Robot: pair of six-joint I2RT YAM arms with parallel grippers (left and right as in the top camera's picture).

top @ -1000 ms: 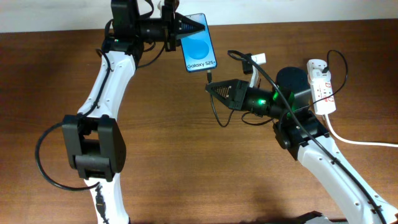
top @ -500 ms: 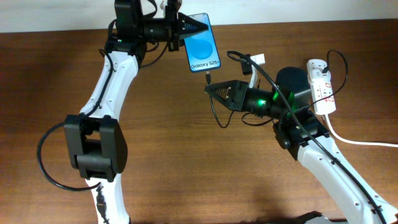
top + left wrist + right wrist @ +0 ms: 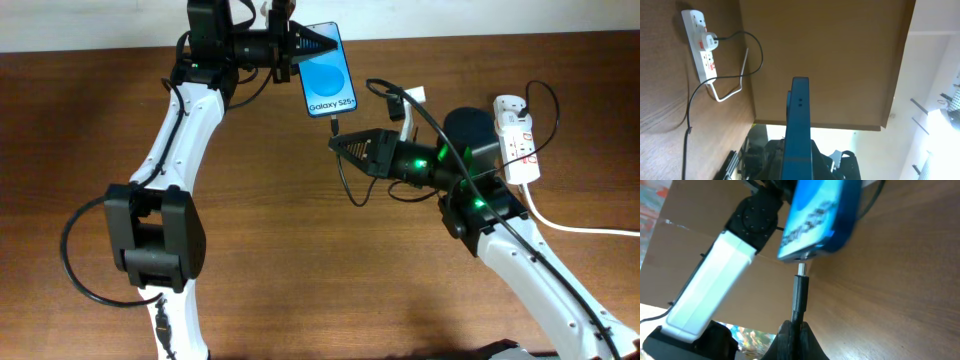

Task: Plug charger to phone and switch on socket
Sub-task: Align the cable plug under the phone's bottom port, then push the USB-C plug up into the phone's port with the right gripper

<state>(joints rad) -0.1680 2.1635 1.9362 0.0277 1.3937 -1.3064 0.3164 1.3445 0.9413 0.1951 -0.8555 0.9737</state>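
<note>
My left gripper point(image 3: 318, 45) is shut on the phone point(image 3: 329, 69), blue screen reading "Galaxy S25", held in the air at the back of the table; in the left wrist view the phone point(image 3: 799, 125) shows edge-on between the jaws. My right gripper point(image 3: 336, 142) is shut on the charger point(image 3: 336, 126), a thin black cable. In the right wrist view its metal connector tip point(image 3: 801, 269) sits just below the phone's point(image 3: 821, 215) bottom port, touching or nearly so. The white socket point(image 3: 518, 138) lies at the right with a plug in it.
The charger's cable loops over the brown table point(image 3: 300, 260) below the right gripper. A thick white lead point(image 3: 570, 226) runs from the socket to the right edge. A white wall edge lies along the back. The socket also shows in the left wrist view point(image 3: 702, 45).
The left gripper has shifted the phone slightly to the right, closer to the charger tip. The right gripper has barely moved.
</note>
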